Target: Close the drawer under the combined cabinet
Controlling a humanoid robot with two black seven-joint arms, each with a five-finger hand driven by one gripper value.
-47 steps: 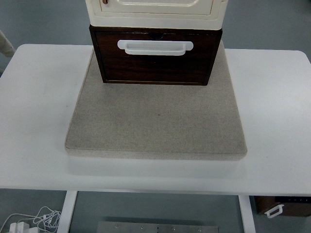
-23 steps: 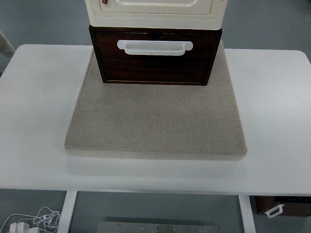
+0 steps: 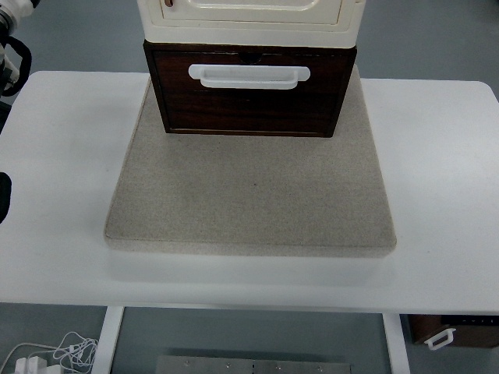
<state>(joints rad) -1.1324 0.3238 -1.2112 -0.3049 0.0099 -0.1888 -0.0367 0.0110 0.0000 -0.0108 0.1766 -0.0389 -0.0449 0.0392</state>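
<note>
White cables [image 3: 58, 351] and a small plug lie coiled on the floor at the lower left, seen through the gap below the surface's near edge, beside a white leg [image 3: 111, 339]. At the lower right, also below that edge, a dark box with a white handle [image 3: 451, 331] is partly visible. The surface [image 3: 437, 179] is a smooth, matte white tabletop with rounded corners. On it rests a square, beige-grey mat [image 3: 249, 202] of coarse, felt-like texture with softly rounded edges. At the mat's far end stands the combined cabinet: a dark brown, wood-grained drawer [image 3: 249, 105] below, rectangular, with a white bar handle [image 3: 249, 75] set across the upper part of its front, and a cream, glossy upper cabinet [image 3: 249, 19] stacked on top. The drawer front sits flush under the cream body above it, so the drawer appears shut. At the left edge, dark rounded parts [image 3: 9, 54] and a black shape lower down [image 3: 4, 196] probably belong to the left arm; no hand can be made out, so whether its fingers are spread or curled cannot be told. Beyond the surface, the floor is plain grey-blue.
</note>
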